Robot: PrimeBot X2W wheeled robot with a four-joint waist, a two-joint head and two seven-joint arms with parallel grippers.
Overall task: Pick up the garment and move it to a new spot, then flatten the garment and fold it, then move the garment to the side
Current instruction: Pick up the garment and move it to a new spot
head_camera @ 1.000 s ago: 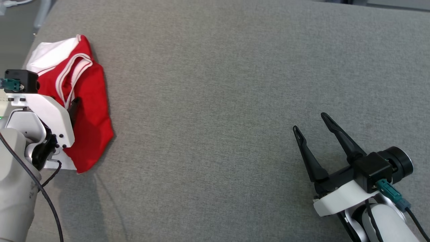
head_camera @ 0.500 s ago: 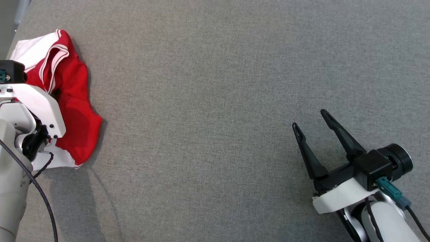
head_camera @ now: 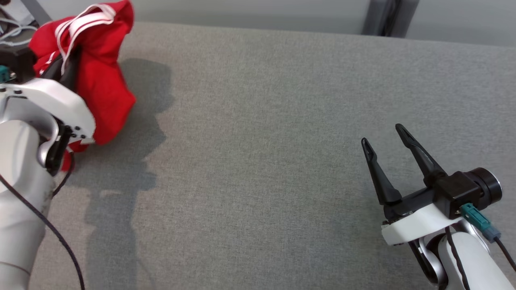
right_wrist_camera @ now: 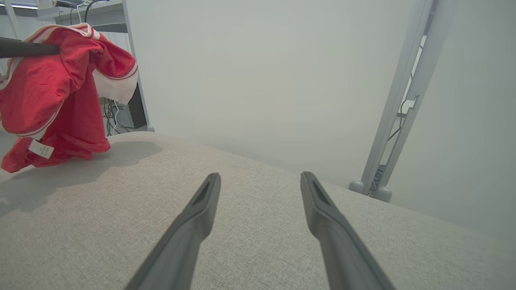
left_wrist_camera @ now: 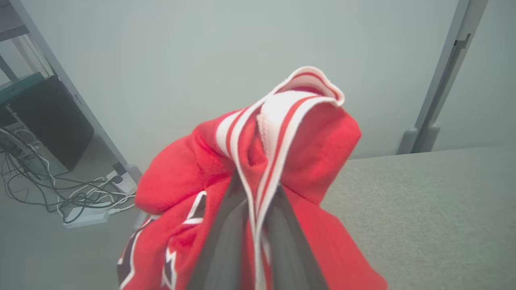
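Head view: you see the left gripper (head_camera: 64, 66) clamped on the red, white-trimmed jersey (head_camera: 102, 80), which hangs at the grey worktop's (head_camera: 258, 141) far left corner. Left wrist view: its fingers (left_wrist_camera: 225, 241) pinch the striped trim. Right wrist view: your right gripper (right_wrist_camera: 260, 176) hovers spread and empty above the worktop.

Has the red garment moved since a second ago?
Yes. The red garment lay flat on the grey surface; now it hangs bunched from the left gripper, lifted upward.

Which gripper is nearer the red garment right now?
Left. The left gripper is shut on the red garment; the right gripper sits open, far across the grey surface.
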